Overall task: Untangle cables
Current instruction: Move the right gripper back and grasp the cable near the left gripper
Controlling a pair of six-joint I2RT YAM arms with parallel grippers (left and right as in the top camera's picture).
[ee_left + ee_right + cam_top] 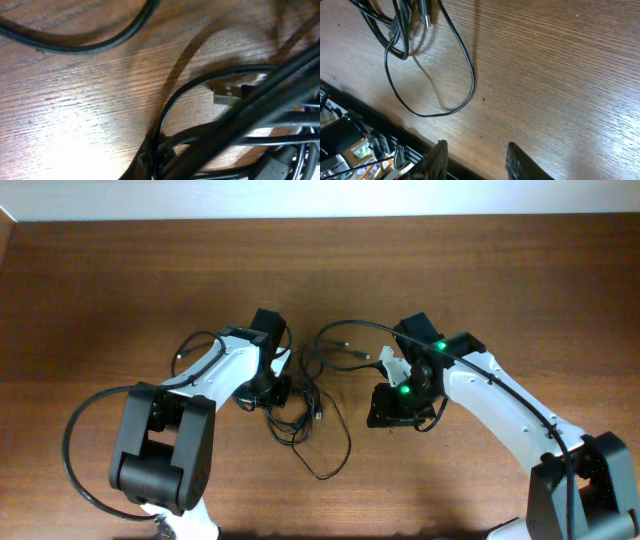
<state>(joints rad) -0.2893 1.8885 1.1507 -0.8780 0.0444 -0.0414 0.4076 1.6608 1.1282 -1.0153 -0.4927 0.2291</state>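
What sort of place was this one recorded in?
Probably a robotics lab bench: two robot arms reach over a wood-grain table with a tangle of thin black cables, and exposed electronics sit past the table's edge in the right wrist view.

Cables (308, 412): I see them piled in the middle of the table (110, 270), between my two arms.
Left gripper (277, 392): over the pile's left edge.
Right gripper (396, 408): right of the pile, apart from it.
Loose loop (322, 477): trails from the pile toward the near side.
Plug (363, 356): far side, just left of the right arm.
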